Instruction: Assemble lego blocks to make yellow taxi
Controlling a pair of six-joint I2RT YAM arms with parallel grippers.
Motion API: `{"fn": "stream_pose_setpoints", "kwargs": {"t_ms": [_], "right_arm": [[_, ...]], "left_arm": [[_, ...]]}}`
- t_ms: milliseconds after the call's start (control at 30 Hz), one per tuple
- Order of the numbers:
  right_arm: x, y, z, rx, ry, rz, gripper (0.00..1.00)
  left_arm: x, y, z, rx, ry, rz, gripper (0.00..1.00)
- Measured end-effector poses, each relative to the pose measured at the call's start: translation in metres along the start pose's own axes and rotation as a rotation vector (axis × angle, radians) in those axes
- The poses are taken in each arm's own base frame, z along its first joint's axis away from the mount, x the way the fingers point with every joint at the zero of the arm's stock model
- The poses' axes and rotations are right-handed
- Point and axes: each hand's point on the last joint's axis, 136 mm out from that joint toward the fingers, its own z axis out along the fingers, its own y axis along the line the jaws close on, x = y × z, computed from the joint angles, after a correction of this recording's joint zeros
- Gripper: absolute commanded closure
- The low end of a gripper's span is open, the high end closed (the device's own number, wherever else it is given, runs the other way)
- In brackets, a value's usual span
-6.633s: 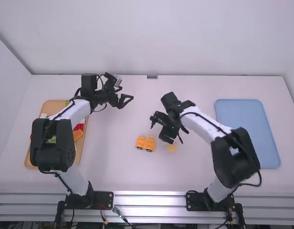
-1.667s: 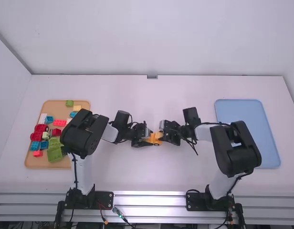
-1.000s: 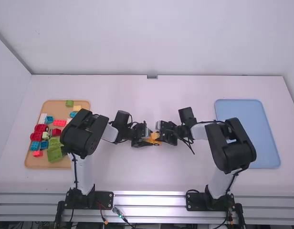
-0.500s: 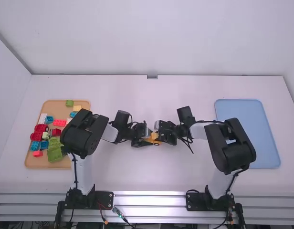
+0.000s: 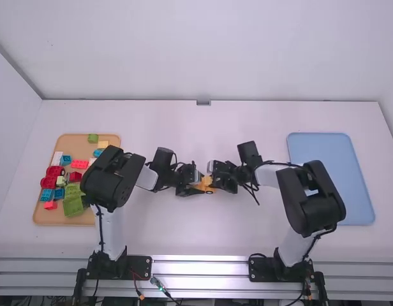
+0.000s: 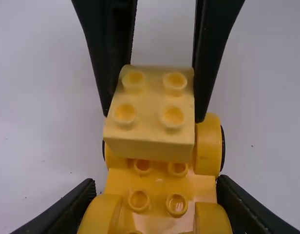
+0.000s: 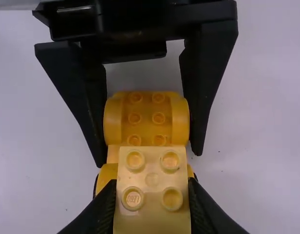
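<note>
Main risk: crooked press

Right gripper (image 7: 151, 189) has block (image 7: 152, 178) pinched over the end of base (image 6: 157, 183) farther from tray (image 5: 72, 145); can't tell if seated. Stud offset under push could jam it or tip base. Left gripper (image 6: 157, 189) is clamped on base sides; slip there could skew things. Base: right of tray, well apart, long axis running away from it. Nose direction: can't tell.

Near the bench's (image 5: 152, 236) side edges, one blue tray (image 5: 331, 178) and one tan tray (image 5: 43, 217) with over ten blocks (image 5: 74, 205) are seen; between, one wheeled base (image 7: 146, 118), one pale block (image 7: 152, 207).
</note>
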Motion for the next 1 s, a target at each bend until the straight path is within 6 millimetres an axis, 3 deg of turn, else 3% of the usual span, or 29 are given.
{"fn": "stream_pose_setpoints", "kwargs": {"t_ms": [733,800,1000], "right_arm": [[0.0005,0.0031,0.0035,-0.006,0.019,0.036,0.91],[0.0006,0.0016,0.0035,0.001,0.021,0.032,0.91],[0.0004,-0.0031,0.0034,0.021,0.024,0.019,0.92]], "left_arm": [[-0.0004,0.0094,0.0004,-0.025,0.016,-0.025,0.59],[0.0002,0.0091,0.0004,-0.024,0.018,-0.027,0.64],[0.0003,0.0089,0.0004,-0.024,0.018,-0.02,0.67]]}}
